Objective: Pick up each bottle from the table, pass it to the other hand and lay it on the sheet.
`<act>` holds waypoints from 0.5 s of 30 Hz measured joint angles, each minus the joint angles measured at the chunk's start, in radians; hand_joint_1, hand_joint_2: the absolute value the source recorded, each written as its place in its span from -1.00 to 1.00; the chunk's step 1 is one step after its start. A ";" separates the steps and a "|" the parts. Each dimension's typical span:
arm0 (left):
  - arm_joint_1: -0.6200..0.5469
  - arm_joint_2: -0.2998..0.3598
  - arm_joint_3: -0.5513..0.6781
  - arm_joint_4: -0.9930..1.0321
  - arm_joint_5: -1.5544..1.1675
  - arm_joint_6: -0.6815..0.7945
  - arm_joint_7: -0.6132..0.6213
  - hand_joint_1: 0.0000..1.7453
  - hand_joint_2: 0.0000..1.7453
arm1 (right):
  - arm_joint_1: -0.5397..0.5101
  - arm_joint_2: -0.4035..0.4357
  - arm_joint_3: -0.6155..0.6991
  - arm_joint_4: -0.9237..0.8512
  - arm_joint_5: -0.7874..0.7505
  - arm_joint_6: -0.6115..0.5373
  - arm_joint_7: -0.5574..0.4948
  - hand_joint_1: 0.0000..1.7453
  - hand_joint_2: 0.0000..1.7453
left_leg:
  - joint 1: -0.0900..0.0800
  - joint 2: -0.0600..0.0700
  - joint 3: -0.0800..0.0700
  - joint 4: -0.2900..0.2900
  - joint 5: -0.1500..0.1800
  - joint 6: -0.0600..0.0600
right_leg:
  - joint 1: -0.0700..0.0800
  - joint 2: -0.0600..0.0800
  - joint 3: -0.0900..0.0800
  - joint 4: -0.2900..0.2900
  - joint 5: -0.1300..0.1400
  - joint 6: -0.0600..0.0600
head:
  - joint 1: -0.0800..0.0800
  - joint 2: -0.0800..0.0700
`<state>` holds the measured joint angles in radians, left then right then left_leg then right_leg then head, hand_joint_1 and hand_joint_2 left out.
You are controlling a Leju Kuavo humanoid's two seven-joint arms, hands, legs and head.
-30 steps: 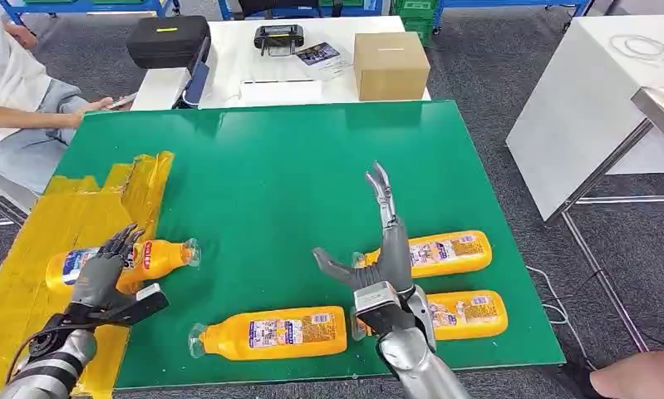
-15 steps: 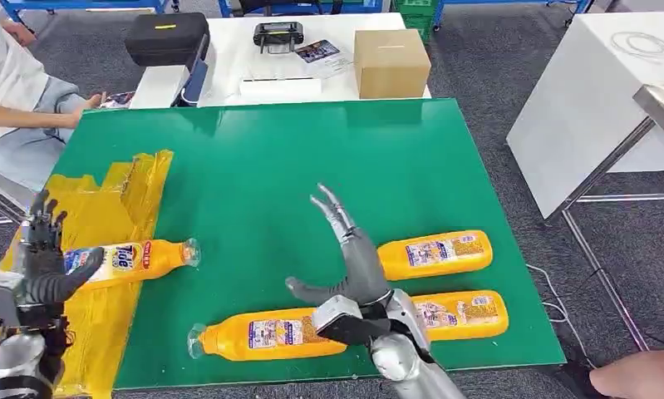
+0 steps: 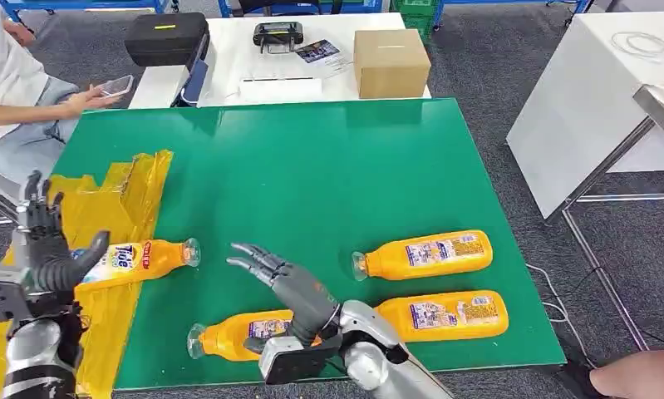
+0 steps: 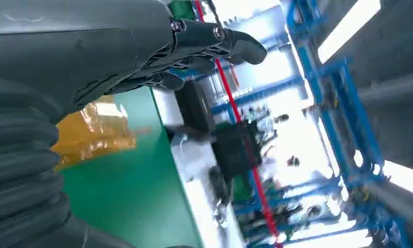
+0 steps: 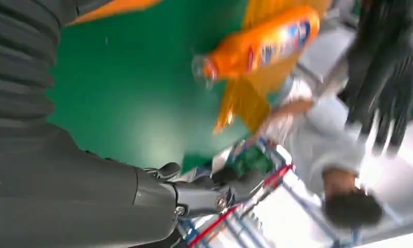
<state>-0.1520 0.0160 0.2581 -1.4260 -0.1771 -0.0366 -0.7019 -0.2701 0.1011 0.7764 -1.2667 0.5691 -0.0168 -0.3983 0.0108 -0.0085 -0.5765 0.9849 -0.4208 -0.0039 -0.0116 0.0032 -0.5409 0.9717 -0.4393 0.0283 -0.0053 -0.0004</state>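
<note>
Bottles number four, all orange and lying on their sides, placed here against the yellow sheet (image 3: 104,212) that covers the green table's (image 3: 312,166) left end. One bottle (image 3: 137,259) lies across the sheet's inner edge, its body on the yellow and its clear cap end out on the green. A second bottle (image 3: 228,334) lies further from the sheet near the table's front edge, its middle hidden under the right hand (image 3: 291,291). That hand hovers over it with fingers spread and extended toward the sheet, holding nothing. Two more bottles, a rear one (image 3: 424,254) and a front one (image 3: 445,313), lie parallel at the far side from the sheet. The left hand (image 3: 46,249) is raised upright at the sheet's outer front part, fingers apart and empty. A person (image 3: 12,91) sits beyond the sheet's far end holding a phone (image 3: 115,86).
</note>
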 measured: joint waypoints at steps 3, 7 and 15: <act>-0.004 -0.003 -0.088 0.000 -0.013 0.027 0.000 -1.00 1.00 | -0.021 0.010 0.036 0.057 0.011 0.001 0.009 -1.00 1.00 | 0.000 0.000 0.000 0.000 0.000 0.000 | 0.000 0.000 0.000 0.000 0.000 0.000 | 0.000 0.000; -0.008 -0.005 -0.153 0.000 -0.014 0.034 0.000 -1.00 1.00 | -0.035 0.016 0.063 0.105 0.012 0.001 0.011 -1.00 1.00 | 0.000 0.000 0.000 0.000 0.000 0.000 | 0.000 0.000 0.000 0.000 0.000 0.000 | 0.000 0.000; -0.009 -0.005 -0.176 -0.003 -0.007 0.034 0.000 -1.00 1.00 | -0.041 0.017 0.075 0.126 0.014 0.002 0.011 -1.00 1.00 | 0.000 0.000 0.000 0.000 0.000 0.000 | 0.000 0.000 0.000 0.000 0.000 0.000 | 0.000 0.000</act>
<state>-0.1606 0.0107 0.0823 -1.4290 -0.1842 -0.0027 -0.7019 -0.3108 0.1179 0.8511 -1.1406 0.5829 -0.0145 -0.3876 0.0108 -0.0085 -0.5769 0.9849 -0.4209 -0.0038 -0.0118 0.0032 -0.5411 0.9716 -0.4393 0.0283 -0.0050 -0.0004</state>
